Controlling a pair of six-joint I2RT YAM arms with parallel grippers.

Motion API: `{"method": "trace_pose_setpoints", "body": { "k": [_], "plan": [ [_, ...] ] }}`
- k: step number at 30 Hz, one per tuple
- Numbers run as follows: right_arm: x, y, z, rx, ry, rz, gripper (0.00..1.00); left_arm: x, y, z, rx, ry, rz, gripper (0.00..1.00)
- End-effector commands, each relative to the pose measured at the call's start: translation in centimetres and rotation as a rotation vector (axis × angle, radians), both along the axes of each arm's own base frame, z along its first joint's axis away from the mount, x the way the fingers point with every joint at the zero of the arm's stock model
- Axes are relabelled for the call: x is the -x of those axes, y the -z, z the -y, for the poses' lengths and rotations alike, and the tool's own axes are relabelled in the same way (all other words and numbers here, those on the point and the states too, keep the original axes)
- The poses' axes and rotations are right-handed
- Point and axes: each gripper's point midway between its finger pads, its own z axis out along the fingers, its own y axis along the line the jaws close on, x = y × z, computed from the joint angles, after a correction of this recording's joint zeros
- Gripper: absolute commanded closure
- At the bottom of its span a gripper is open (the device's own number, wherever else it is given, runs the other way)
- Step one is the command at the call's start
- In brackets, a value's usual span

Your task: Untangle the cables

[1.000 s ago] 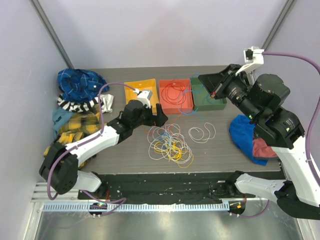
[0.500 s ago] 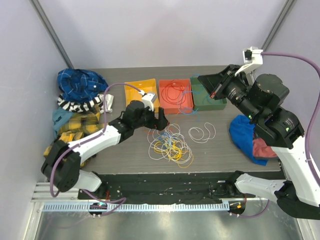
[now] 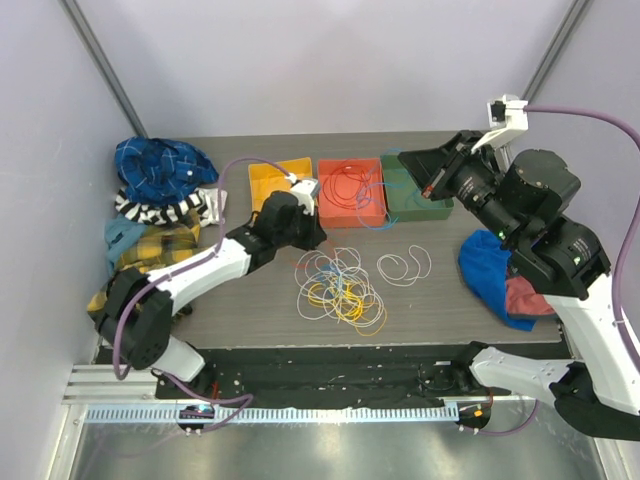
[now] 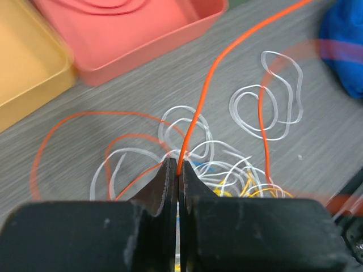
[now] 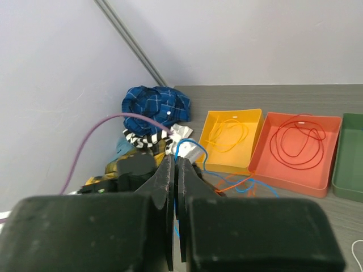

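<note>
A tangle of white, yellow, orange and blue cables (image 3: pixel 340 285) lies mid-table, and a white loop (image 3: pixel 405 265) rests apart to its right. At the tangle's upper left edge my left gripper (image 3: pixel 312 236) is low over the table. In the left wrist view it (image 4: pixel 178 164) is shut on an orange cable (image 4: pixel 215 68) that rises from between its fingertips. High over the green tray, my right gripper (image 3: pixel 405 157) is shut on a blue cable (image 5: pixel 190 144), which hangs from its jaws (image 5: pixel 176 161) down toward the table.
Three trays line the back: yellow (image 3: pixel 265 180) with a yellow cable, red (image 3: pixel 375 212) with a red cable, and green (image 3: pixel 410 205). A heap of cloths (image 3: pixel 160 200) fills the left side. A blue and red cloth (image 3: pixel 490 275) lies at the right.
My left gripper was open a second ago; it has dropped to the tangle's edge and shut on the orange cable. The right arm has not moved.
</note>
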Motion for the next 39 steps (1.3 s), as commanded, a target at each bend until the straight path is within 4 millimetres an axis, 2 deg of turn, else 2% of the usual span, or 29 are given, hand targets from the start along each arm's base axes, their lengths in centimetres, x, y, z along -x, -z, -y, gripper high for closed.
{"method": "trace_pose_setpoints", "body": {
  "k": [1,2,3,4,5,6,7,12,15,20,25,30,31,34,39],
  "plan": [
    [0.4,-1.8,2.2,-0.009,0.080,0.063,0.99,-0.8,-4.0,-5.5,-0.049,-0.217,0.079,1.00],
    [0.3,-2.0,2.5,-0.001,0.096,0.071,0.99,-0.8,-4.0,-6.9,-0.061,-0.259,0.072,1.00],
    [0.4,-2.4,2.8,-0.005,0.109,0.081,0.99,-0.8,-4.3,-9.6,-0.073,-0.334,0.046,1.00],
    [0.2,-2.7,3.4,-0.007,0.138,0.087,0.99,-0.9,-4.4,-11.0,-0.073,-0.373,0.033,1.00],
    [0.1,-2.9,3.6,0.003,0.151,0.093,0.99,-1.2,-4.0,-13.5,-0.083,-0.439,0.009,1.00],
    [0.2,-3.6,4.0,-0.006,0.164,0.105,0.99,-1.1,-4.6,-14.8,-0.077,-0.475,0.007,1.00],
    [0.1,-3.7,4.4,-0.002,0.184,0.108,0.99,-0.5,-3.8,-16.0,-0.103,-0.501,-0.035,1.00],
    [0.2,-5.2,6.4,-0.010,0.272,0.142,0.99,0.5,-2.7,-20.8,-0.227,-0.685,-0.102,1.00],
    [0.1,-5.4,6.8,-0.005,0.291,0.145,0.99,0.7,-2.0,-21.3,-0.234,-0.707,-0.145,1.00],
    [-0.9,-3.9,6.6,0.030,0.318,0.121,0.99,0.6,-1.8,-21.2,-0.229,-0.719,-0.163,1.00],
    [-2.5,-2.5,6.4,0.073,0.364,0.113,0.99,1.2,-1.7,-20.0,-0.171,-0.669,-0.181,1.00],
    [-5.5,-1.1,6.4,0.118,0.469,0.101,0.99,2.4,-2.9,-19.2,-0.097,-0.632,-0.176,1.00],
    [-6.7,-0.4,6.1,0.135,0.490,0.086,0.99,2.8,-2.9,-18.8,-0.082,-0.614,-0.185,1.00],
    [-8.6,-0.7,6.5,0.123,0.559,0.081,0.99,3.9,-3.4,-18.5,-0.045,-0.592,-0.183,1.00],
    [-12.7,-0.3,6.6,0.153,0.657,0.069,0.99,5.6,-3.9,-18.6,-0.024,-0.564,-0.173,1.00]
  ]
}}
